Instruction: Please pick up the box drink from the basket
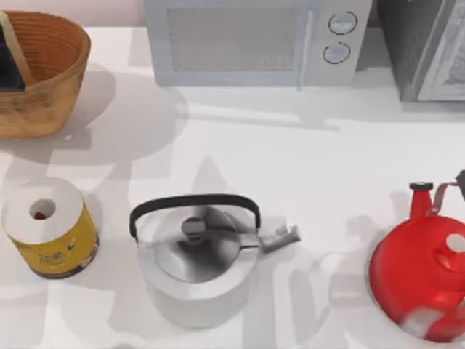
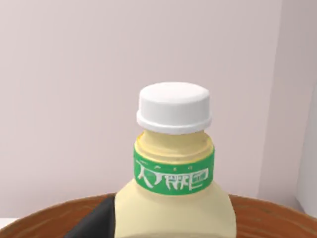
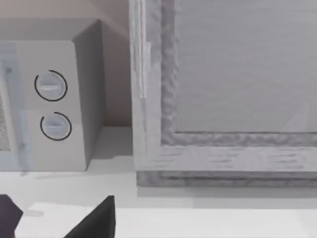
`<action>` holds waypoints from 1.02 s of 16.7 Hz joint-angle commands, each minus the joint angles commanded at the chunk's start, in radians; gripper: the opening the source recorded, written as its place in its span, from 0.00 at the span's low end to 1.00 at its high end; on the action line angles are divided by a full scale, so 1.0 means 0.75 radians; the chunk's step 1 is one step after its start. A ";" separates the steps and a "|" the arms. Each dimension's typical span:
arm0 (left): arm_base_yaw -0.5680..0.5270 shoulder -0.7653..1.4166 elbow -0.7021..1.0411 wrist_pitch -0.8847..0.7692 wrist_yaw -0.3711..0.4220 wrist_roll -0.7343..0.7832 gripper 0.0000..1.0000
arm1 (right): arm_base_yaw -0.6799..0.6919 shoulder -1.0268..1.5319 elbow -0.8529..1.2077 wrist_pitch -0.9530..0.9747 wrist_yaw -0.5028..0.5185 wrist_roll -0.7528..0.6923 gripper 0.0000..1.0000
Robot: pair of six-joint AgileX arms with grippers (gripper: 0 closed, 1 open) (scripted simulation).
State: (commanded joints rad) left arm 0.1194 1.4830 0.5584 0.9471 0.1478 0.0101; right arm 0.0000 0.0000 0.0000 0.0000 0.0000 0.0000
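Left wrist view: the box drink (image 2: 174, 198) stands upright close in front of the camera, pale yellow body, white cap, green neck band with white lettering I cannot read. A dark finger (image 2: 96, 220) of the left gripper lies against its lower side; whether the gripper is closed on the drink or merely beside it, I cannot tell. The brown rim of the basket (image 2: 277, 213) curves behind and below the drink, so the drink sits at or just above the basket. Top view: basket (image 1: 54, 80) at the table's far left corner, the dark left gripper reaching into it. Near the left front stands a white roll (image 1: 49, 236) with a yellow label, its print too small to read. A steel kettle (image 1: 197, 258) is at centre front, a red kettle (image 1: 421, 273) at right front, a microwave (image 1: 251, 40) at the back. Right wrist view: one dark finger (image 3: 96, 220) of the right gripper shows, holding nothing, facing the microwave dials (image 3: 52, 104) and a grey cabinet (image 3: 223, 94).
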 joint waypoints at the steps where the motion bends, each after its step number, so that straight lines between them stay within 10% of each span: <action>1: 0.008 0.107 0.039 0.066 0.010 0.001 1.00 | 0.000 0.000 0.000 0.000 0.000 0.000 1.00; 17: 0.043 0.648 0.235 0.382 0.056 0.005 1.00 | 0.000 0.000 0.000 0.000 0.000 0.000 1.00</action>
State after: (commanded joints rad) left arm 0.1518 1.9688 0.7345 1.2335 0.1899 0.0137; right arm 0.0000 0.0000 0.0000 0.0000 0.0000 0.0000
